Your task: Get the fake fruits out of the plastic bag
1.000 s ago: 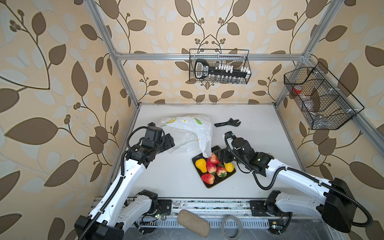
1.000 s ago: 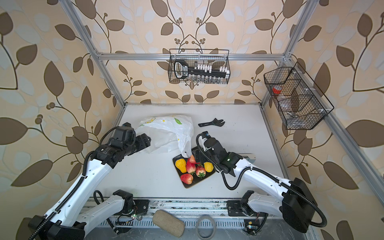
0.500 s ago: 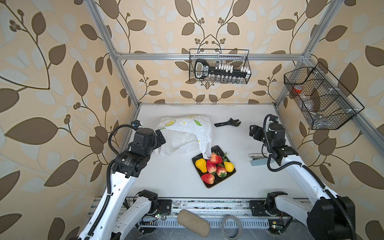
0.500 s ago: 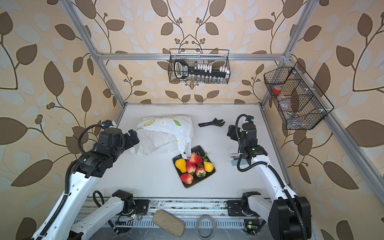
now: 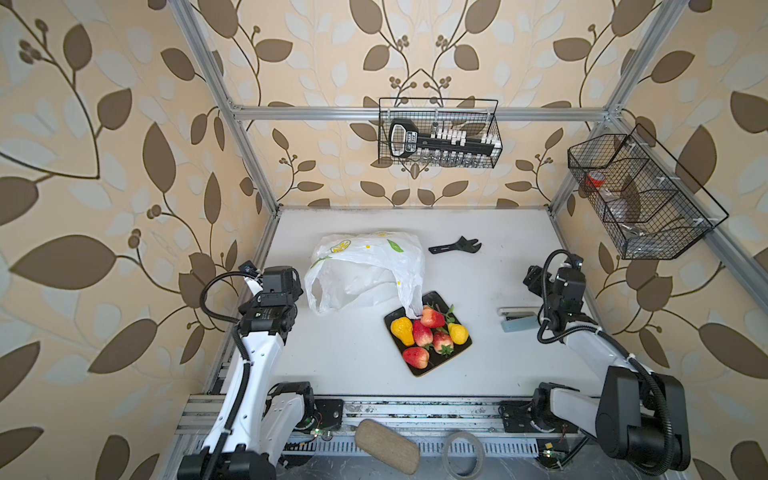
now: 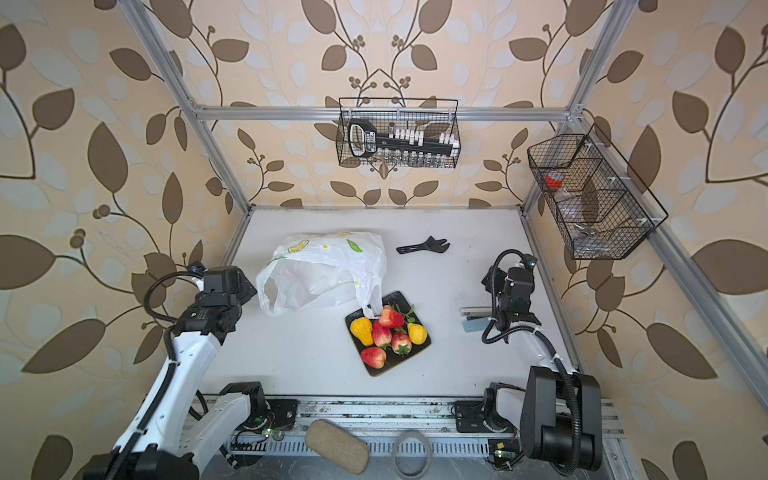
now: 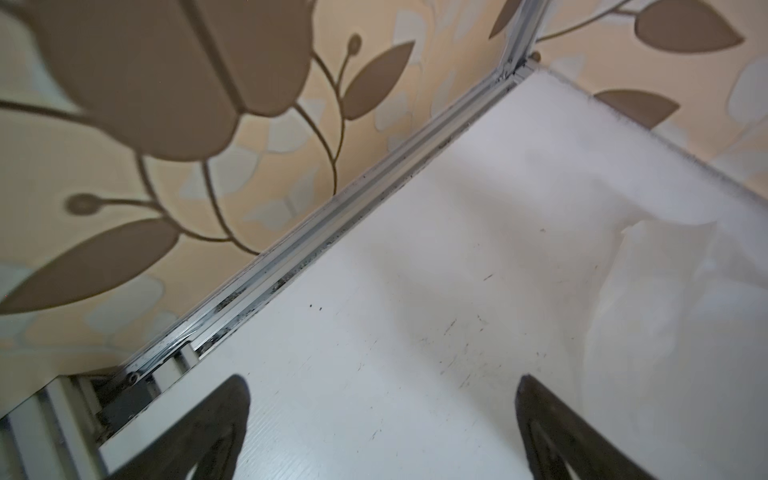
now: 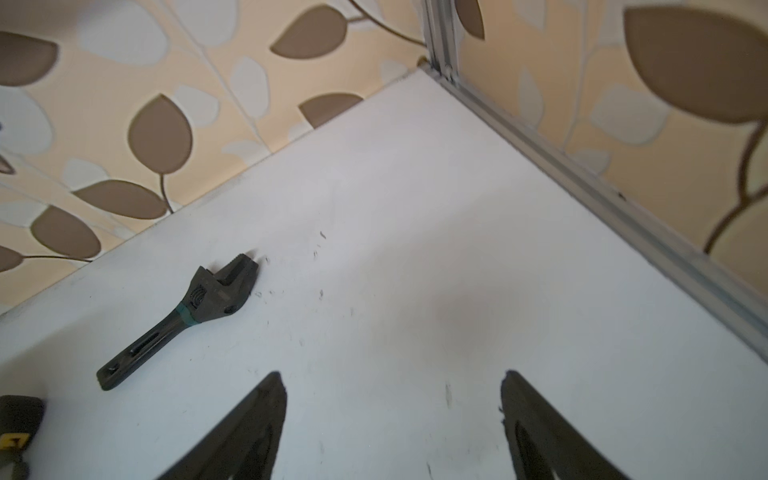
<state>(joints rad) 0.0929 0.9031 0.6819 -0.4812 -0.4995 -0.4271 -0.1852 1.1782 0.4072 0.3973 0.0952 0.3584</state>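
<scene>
Several fake fruits [image 5: 428, 332] [image 6: 388, 336] lie together on a black tray [image 5: 453, 353] [image 6: 409, 359]: red strawberries, a yellow-orange pear [image 5: 402, 330] and a small yellow lemon [image 5: 457, 333]. The plastic bag [image 5: 365, 266] [image 6: 324, 266] lies crumpled behind the tray, and one handle loop drapes over the tray's far corner. My left gripper [image 5: 291, 282] [image 7: 381, 380] is open over bare table to the left of the bag [image 7: 665, 311]. At the table's right side my right gripper [image 5: 536, 278] [image 8: 392, 374] is open, holds nothing, and is far from the fruits.
A black wrench [image 5: 455, 246] [image 8: 187, 316] lies at the back of the table, right of the bag. A grey stapler-like object [image 5: 517, 320] sits under my right arm. Wire baskets [image 5: 438, 133] [image 5: 640, 195] hang on the back and right walls.
My right gripper has drawn back from the tray to the table's right side. My left gripper has pulled back leftward, away from the bag. The bag has settled.
</scene>
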